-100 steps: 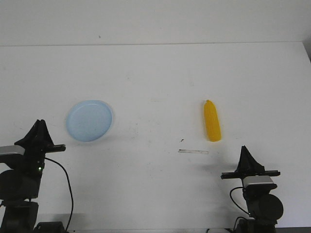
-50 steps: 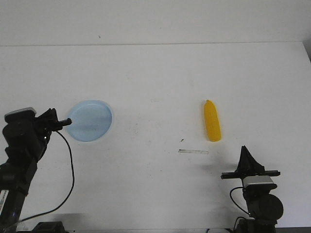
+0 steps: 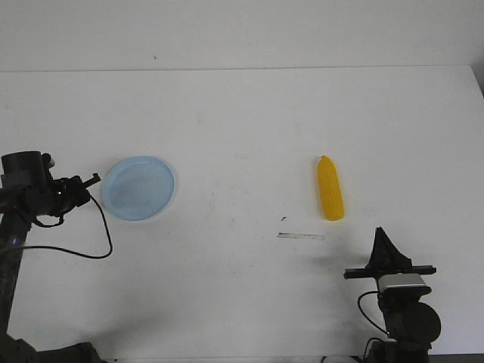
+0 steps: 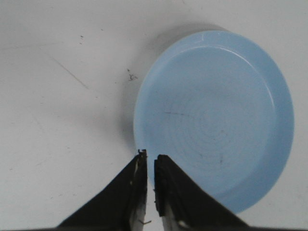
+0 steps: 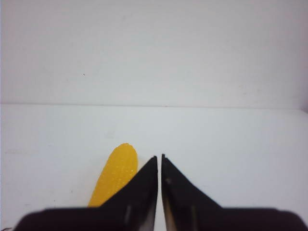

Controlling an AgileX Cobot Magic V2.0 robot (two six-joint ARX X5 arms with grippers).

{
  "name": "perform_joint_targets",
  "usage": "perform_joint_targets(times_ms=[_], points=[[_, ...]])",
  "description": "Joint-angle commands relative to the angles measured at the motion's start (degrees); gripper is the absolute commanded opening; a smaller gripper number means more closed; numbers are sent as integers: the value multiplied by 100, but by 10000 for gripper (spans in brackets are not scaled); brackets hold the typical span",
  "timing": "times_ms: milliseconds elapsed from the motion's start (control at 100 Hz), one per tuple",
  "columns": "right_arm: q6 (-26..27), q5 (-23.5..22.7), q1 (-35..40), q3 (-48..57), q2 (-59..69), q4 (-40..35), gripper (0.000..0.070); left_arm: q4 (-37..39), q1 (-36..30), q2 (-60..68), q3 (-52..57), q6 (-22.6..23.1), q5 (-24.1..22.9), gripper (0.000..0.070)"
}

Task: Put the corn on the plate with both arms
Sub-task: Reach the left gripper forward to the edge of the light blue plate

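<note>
On the far left of the white table (image 3: 242,121), the left arm (image 3: 26,189) reaches in above plate height, a loose black cable (image 3: 98,234) looping below it. Its left gripper (image 4: 148,163) hangs well above the table just left of the plate (image 3: 139,187), fingers drawn almost together with only a thin slit between them and nothing held. That pale blue plate holds nothing; faint scuffs mark its floor. Rightward, past mid-table, a small dark speck and a short grey strip (image 3: 300,237) lie on the bare surface, too small to read. Just beyond them lies the corn (image 3: 330,188), flat on the table, tapered tip pointing away, well apart from the plate. Nearest the front edge on the right, the right gripper (image 5: 160,166) points toward the corn, its fingers nearly closed and empty. No legible writing shows anywhere.
</note>
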Motion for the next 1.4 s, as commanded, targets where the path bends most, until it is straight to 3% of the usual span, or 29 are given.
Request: perform_joint_targets(times_ms=[0,110,220,420,510,1390], points=[[74,-4,7,-7,9,72,14,79,170,240,122,72,417,39],[74,-4,7,-7,9,72,14,164,376,566,122,-7,914,70],[74,-2,7,-7,9,72,14,173,452,831,122,-74,920,221],[74,-4,7,-7,9,74,14,426,424,1255,122,-57,920,264],[74,-4,7,-7,9,72,14,463,365,1458,122,-74,922,338],[74,-4,7,-7,9,74,14,807,-109,1923,122,-66,922,326]])
